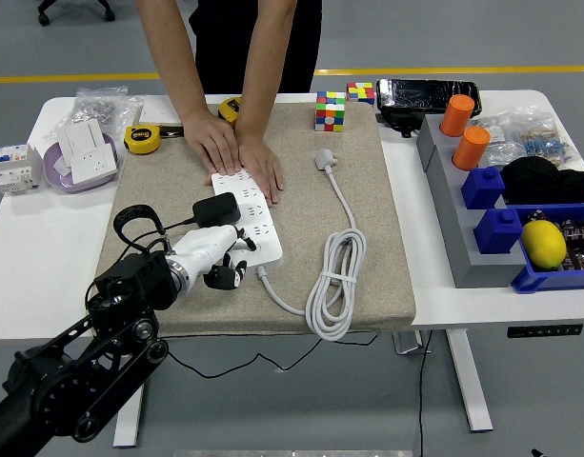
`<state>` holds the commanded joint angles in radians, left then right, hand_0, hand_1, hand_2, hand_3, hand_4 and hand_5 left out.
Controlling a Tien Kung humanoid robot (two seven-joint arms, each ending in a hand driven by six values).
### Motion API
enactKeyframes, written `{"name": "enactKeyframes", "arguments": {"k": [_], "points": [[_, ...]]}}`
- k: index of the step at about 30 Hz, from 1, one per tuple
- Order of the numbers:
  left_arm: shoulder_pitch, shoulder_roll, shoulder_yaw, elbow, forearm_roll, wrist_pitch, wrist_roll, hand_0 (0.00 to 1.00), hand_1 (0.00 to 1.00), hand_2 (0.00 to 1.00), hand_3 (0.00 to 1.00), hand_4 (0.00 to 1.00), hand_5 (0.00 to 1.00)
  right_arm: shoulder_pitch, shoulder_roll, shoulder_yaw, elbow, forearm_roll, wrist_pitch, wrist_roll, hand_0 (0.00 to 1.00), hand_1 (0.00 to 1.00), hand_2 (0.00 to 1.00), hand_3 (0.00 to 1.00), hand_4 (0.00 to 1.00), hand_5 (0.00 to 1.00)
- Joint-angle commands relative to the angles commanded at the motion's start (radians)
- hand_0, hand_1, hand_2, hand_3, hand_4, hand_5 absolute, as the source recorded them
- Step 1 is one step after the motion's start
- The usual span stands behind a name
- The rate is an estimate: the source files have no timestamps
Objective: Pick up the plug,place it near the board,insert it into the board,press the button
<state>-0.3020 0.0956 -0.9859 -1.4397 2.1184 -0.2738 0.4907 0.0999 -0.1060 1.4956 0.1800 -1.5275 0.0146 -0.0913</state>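
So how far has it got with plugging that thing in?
The black plug already sits on the white power strip, so picking up and placing look done; whether it is fully pushed in I cannot tell. The left robot hand rests at the strip's near end, while a person's hands hold the far end. Pressing the button seems left.

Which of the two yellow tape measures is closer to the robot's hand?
The left tape measure, lying beside the mat's far left corner. The other tape measure sits farther back, partly hidden behind the person's arm, so it is farther from the left hand.
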Motion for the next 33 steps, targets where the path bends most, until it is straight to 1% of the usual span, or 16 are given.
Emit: {"name": "enactKeyframes", "arguments": {"k": [16, 21, 29, 32, 33], "points": [[-0.004, -0.008, 0.002, -0.006, 0.011, 0.020, -0.009, 0.165, 0.039, 0.158, 0.743, 0.424, 0.071, 0.001, -0.001, -0.001, 0.000, 0.001, -0.001, 0.000, 0.840, 0.752, 0.740, 0.773, 0.998, 0.885], [-0.006, -0.012, 0.001, 0.003, 0.025, 0.018, -0.004, 0.165, 0.039, 0.158, 0.742, 0.424, 0.067, 0.002, 0.000, -0.002, 0.000, 0.004, -0.001, 0.000, 0.840, 0.753, 0.740, 0.773, 0.998, 0.885], [-0.011, -0.007, -0.002, 0.015, 0.034, 0.010, -0.001, 0.165, 0.039, 0.158, 0.733, 0.422, 0.063, 0.003, 0.000, 0.002, 0.000, 0.003, -0.001, 0.000, 0.840, 0.753, 0.740, 0.773, 0.998, 0.885], [-0.011, -0.007, -0.002, 0.020, 0.036, 0.001, 0.004, 0.165, 0.039, 0.158, 0.733, 0.422, 0.063, 0.004, 0.000, 0.001, 0.000, 0.005, -0.001, 0.001, 0.840, 0.753, 0.740, 0.773, 0.998, 0.885], [-0.012, -0.007, -0.001, 0.021, 0.036, -0.005, 0.006, 0.165, 0.039, 0.158, 0.718, 0.416, 0.066, 0.005, 0.000, 0.001, 0.000, 0.005, -0.001, 0.001, 0.840, 0.753, 0.740, 0.773, 0.998, 0.885]]}}
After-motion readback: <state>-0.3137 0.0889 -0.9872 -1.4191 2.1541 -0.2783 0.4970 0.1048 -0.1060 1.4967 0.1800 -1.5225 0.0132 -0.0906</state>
